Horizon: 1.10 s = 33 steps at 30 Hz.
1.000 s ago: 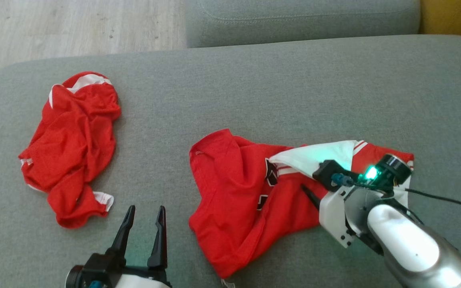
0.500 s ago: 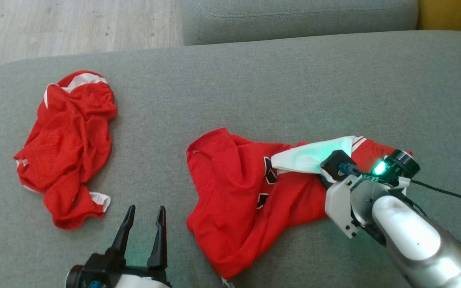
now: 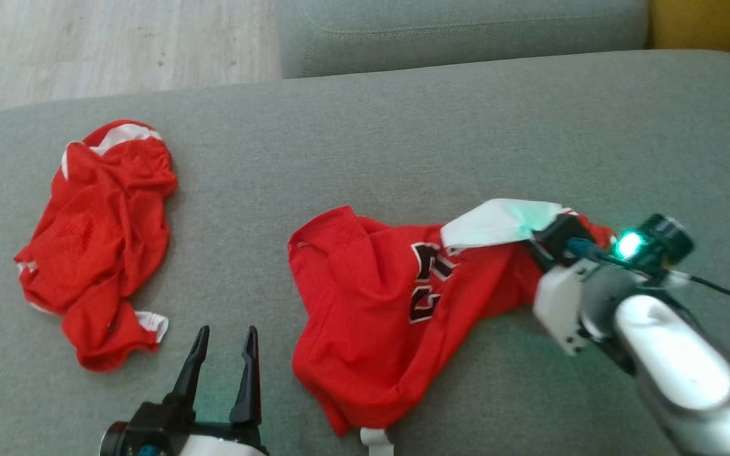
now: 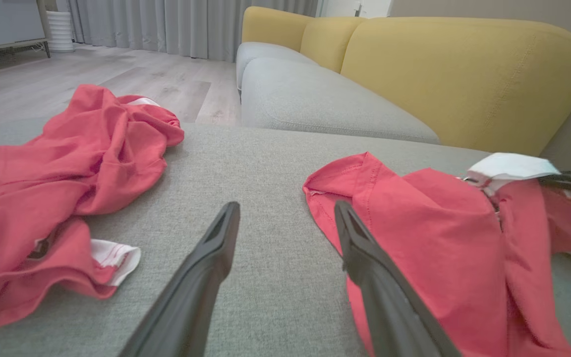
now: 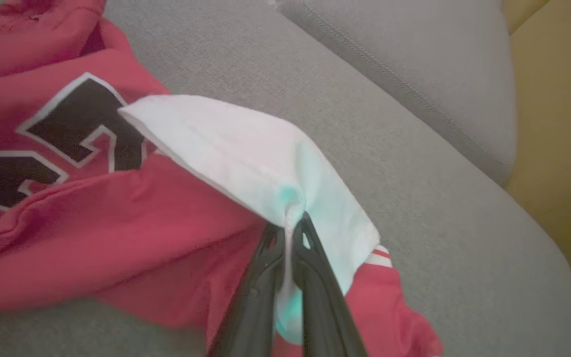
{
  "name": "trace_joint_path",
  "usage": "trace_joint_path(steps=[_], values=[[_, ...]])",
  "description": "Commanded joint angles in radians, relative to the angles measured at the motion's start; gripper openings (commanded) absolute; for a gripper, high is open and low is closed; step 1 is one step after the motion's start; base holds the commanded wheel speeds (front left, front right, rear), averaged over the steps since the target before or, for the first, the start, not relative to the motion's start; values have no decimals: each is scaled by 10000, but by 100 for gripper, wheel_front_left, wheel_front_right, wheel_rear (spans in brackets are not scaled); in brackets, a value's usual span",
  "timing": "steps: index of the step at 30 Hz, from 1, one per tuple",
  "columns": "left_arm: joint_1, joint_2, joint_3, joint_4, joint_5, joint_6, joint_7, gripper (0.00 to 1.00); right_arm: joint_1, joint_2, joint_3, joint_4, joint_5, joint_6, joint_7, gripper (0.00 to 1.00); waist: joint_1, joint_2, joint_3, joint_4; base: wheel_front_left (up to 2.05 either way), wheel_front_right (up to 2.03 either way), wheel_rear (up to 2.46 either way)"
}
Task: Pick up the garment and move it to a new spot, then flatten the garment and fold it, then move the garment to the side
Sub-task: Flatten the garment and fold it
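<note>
Red garment (image 3: 365, 304), white edge betw. right end effector (image 5: 293, 221) jaws.

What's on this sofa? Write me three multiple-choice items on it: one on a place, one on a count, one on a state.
1. Place: in the head view, where does the crumpled red garment lie against the numbered jersey?
A. To its left, apart from it
B. To its right
C. On top of it

2. Count: how many red garments lie on the grey cushion?
A. One
B. Two
C. Three

3. State: the right gripper is
A. open above the cushion
B. shut on the jersey's white panel
C. shut on nothing

Answers:
1. A, since bare cushion separates the two.
2. B, since two red heaps show on it.
3. B, since the right wrist view shows the fingers pinched together with white cloth between them.
</note>
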Motion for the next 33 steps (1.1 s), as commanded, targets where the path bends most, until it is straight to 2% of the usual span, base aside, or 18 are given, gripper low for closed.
trace_joint_path(steps=[1, 7, 11, 12, 14, 15, 16, 17, 23, 26, 31, 33], values=[[-182, -24, 406, -343, 17, 60, -95, 100, 337, -553, -145, -788, -36, -9, 137, 0, 0, 0, -4, -115, 0, 0, 0], [-168, -24, 483, -408, -21, 67, -95, 100, 1856, -2067, -695, -3035, 195, -9, 1151, 0, 0, 0, 137, -508, 0, 0, 0], [-285, -24, 450, -387, -49, 47, -95, 100, 2931, -2690, -1088, -4126, 368, -9, 1846, 0, 0, 0, 278, -775, 0, 0, 0], [-317, -24, 433, -378, -54, 40, -95, 100, 3184, -2781, -1130, -4285, 431, -9, 2035, 17, 0, 0, 307, -829, 0, 0, 0], [-369, -24, 403, -349, -62, 27, -95, 100, 3580, -2908, -1169, -4577, 521, -9, 2324, 33, 0, 0, 347, -917, 0, 0, 0], [-381, -24, 397, -329, -64, 18, -95, 100, 3732, -2920, -1197, -4709, 556, -9, 2415, 46, 0, 0, 356, -963, 0, 0, 0], [-391, -24, 390, -307, -64, 9, -95, 100, 3878, -2897, -1281, -4807, 596, -9, 2508, 82, 0, 0, 363, -998, 0, 0, 0], [-397, -24, 386, -287, -60, 1, -95, 100, 4024, -2892, -1325, -4887, 621, -9, 2642, 100, 0, 0, 360, -1035, 0, 0, 0], [-394, -24, 386, -230, -24, -26, -95, 100, 4535, -2929, -1704, -5302, 707, -9, 3042, 100, 0, 0, 319, -1135, 0, 0, 0], [-403, -24, 415, -203, 37, -63, -95, 100, 4635, -2785, -2139, -5676, 489, -9, 2871, 100, 0, 0, 261, -1164, 0, 0, 0], [-358, -24, 425, -187, 86, -96, -95, 100, 4856, -1563, -3553, -6209, -464, -9, 1662, 100, 0, 0, 57, -1170, 0, 0, 0], [-310, -24, 406, -193, 83, -89, -95, 100, 5054, -784, -4226, -6323, -851, -9, 1056, 100, 0, 0, -55, -1159, 0, 0, 0]])
